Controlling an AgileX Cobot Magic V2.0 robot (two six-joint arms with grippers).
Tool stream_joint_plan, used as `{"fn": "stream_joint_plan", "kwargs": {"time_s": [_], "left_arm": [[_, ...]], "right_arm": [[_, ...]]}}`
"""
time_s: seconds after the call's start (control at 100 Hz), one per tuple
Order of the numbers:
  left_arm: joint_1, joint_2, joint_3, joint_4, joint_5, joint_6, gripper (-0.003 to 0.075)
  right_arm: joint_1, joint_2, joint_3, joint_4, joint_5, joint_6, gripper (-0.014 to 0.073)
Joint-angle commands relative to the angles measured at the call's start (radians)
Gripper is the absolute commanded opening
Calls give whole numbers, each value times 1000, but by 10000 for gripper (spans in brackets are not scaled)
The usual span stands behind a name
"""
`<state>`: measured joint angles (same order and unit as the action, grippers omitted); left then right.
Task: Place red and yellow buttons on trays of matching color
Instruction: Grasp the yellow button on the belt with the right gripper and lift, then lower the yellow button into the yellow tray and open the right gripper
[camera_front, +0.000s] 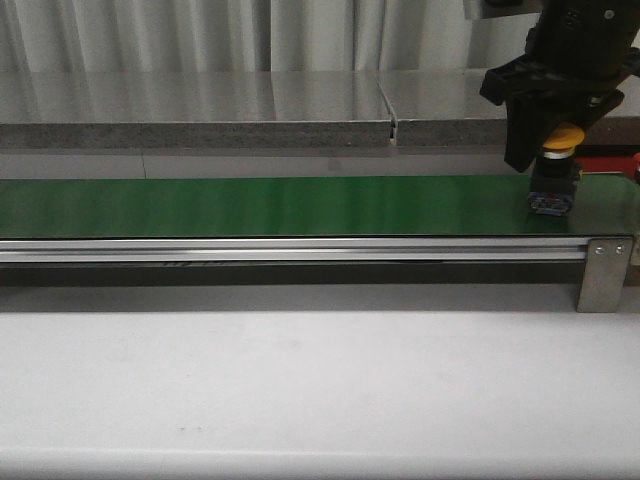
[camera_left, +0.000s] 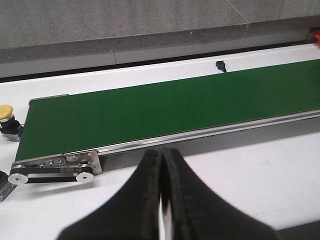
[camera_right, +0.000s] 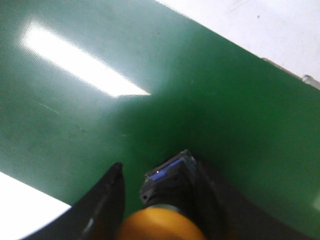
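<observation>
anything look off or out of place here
Nothing stands out. The yellow-capped push button with the dark blue base stands upright on the green conveyor belt, with the right gripper around it. The left gripper is shut on nothing, apart from the belt. No spill or damage shows.

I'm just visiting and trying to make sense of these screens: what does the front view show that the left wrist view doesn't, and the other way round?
Only the front view shows the right gripper with its fingers around a yellow button standing on the belt's right end, with something red behind it.

Only the left wrist view shows the left gripper, shut and empty over the white table, a second yellow button on the table beside the belt's end, and the belt's end rollers.

Both show the green conveyor belt and the grey ledge behind it.
</observation>
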<state>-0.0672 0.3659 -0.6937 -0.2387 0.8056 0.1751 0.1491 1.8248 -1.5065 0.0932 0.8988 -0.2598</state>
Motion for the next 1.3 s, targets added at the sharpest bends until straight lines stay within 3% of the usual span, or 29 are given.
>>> {"fn": "stream_joint_plan", "kwargs": {"time_s": [0.0,0.45,0.71,0.94,1.29], "left_arm": [[-8,8,-25,-20,-65,-4,-20],[-8,8,-25,-20,-65,-4,-20],[-8,8,-25,-20,-65,-4,-20],[-8,8,-25,-20,-65,-4,-20],[-8,8,-25,-20,-65,-4,-20]], "right_arm": [[-28,-83,-22,3,-47,38,147],[-321,-149,-11,19,-56,198,147],[-462,-137,84,57,-133,231,147],[-480,-73,97,153,-158,231,147],[-481,28,95,157,-210,231,147]]}}
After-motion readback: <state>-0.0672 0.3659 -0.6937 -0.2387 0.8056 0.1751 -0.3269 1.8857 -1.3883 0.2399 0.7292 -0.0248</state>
